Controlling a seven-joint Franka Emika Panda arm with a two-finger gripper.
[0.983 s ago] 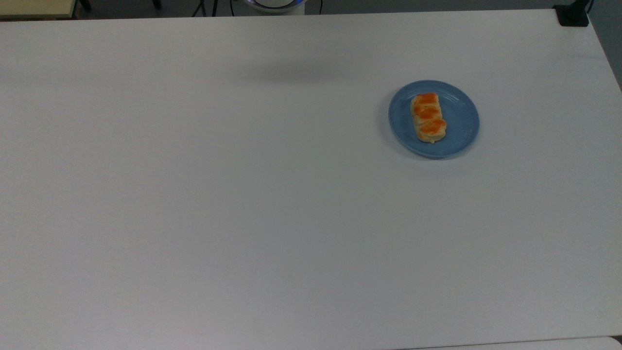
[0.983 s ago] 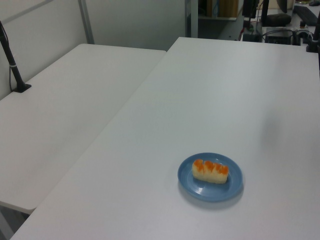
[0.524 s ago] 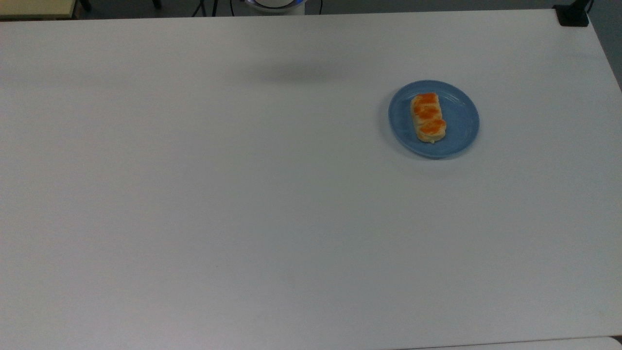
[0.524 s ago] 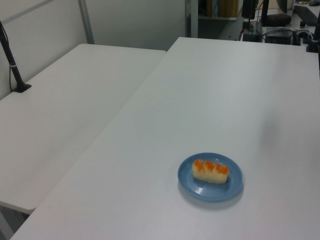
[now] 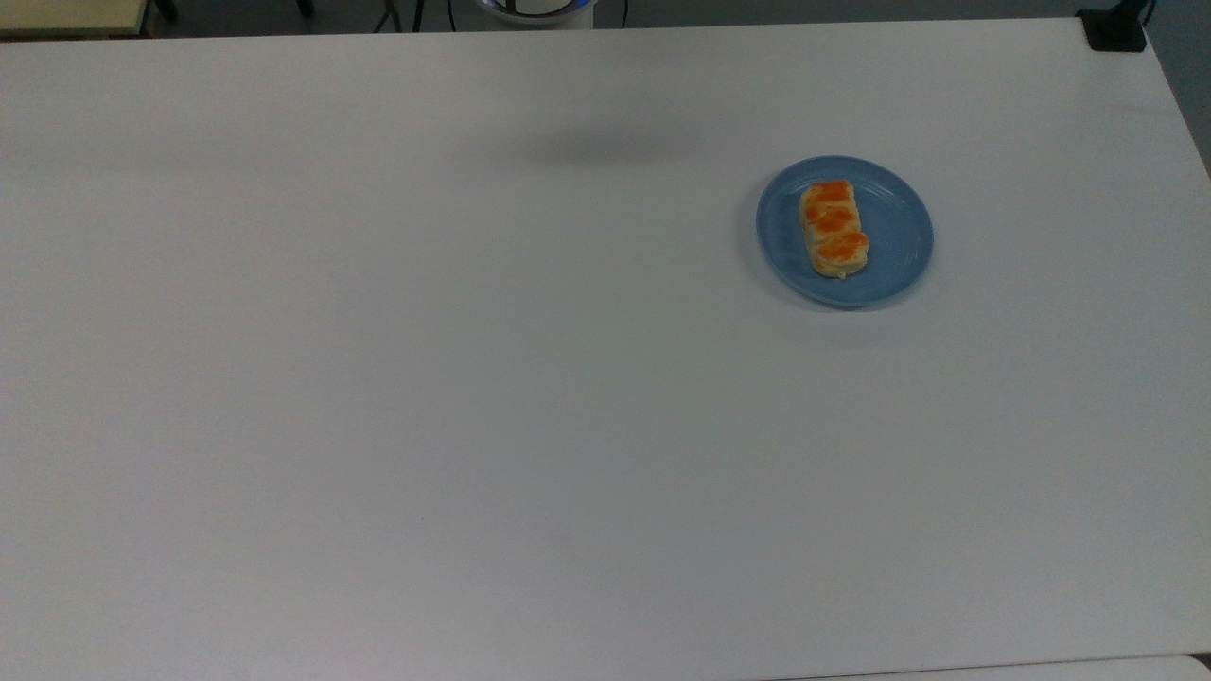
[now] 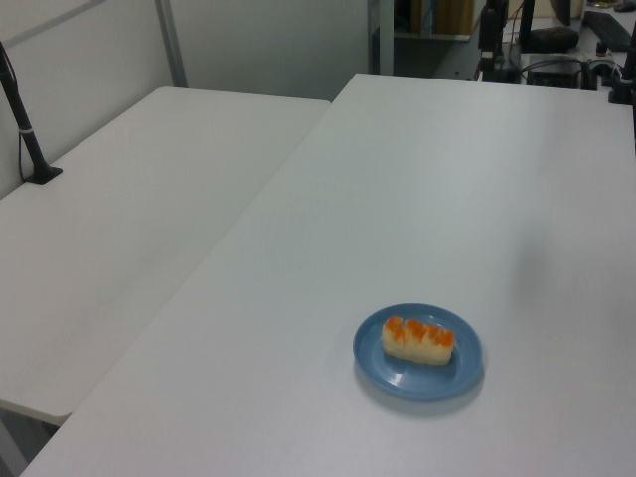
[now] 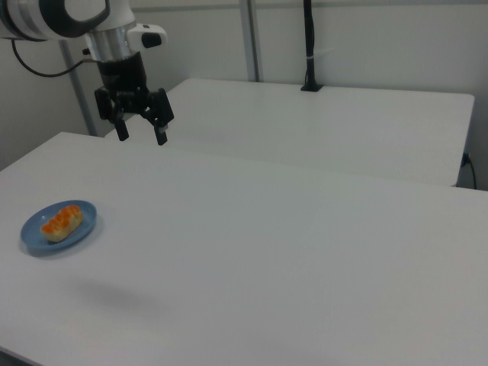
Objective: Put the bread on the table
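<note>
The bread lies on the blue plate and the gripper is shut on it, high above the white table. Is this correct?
Not quite. The bread does lie on the blue plate, but the gripper is open and empty, high above the white table, as the right view shows.

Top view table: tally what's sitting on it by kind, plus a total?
bread: 1, lying on the plate
blue plate: 1, resting on the table
Total: 2
</note>
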